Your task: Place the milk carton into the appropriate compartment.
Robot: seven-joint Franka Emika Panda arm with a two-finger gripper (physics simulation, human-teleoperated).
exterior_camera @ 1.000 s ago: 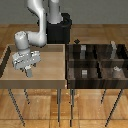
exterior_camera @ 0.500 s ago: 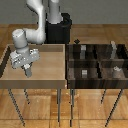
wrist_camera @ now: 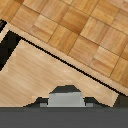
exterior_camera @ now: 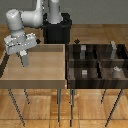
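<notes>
My gripper (exterior_camera: pixel 24 60) hangs over the near-left part of the pale wooden tray (exterior_camera: pixel 45 70), above its floor. In the wrist view the milk carton (wrist_camera: pixel 66 96), a light grey box with a dark grey peaked top, sits between my fingers, so the gripper is shut on it. In the exterior view the carton is too small to tell apart from the fingers. The dark bin (exterior_camera: pixel 97 62) with four cells stands at the exterior view's right. Its back-left cell (exterior_camera: pixel 91 54) holds a small upright grey block (exterior_camera: pixel 82 50).
The other cells hold a tall grey block (exterior_camera: pixel 114 48), a low grey cube (exterior_camera: pixel 84 72) and a small rounded grey piece (exterior_camera: pixel 116 71). The robot's black base (exterior_camera: pixel 57 30) stands behind the tray. Thin table legs show below; the floor is wood parquet.
The gripper has risen from the tray floor with the carton and moved slightly towards the exterior view's left. The bin and its blocks have not moved.
</notes>
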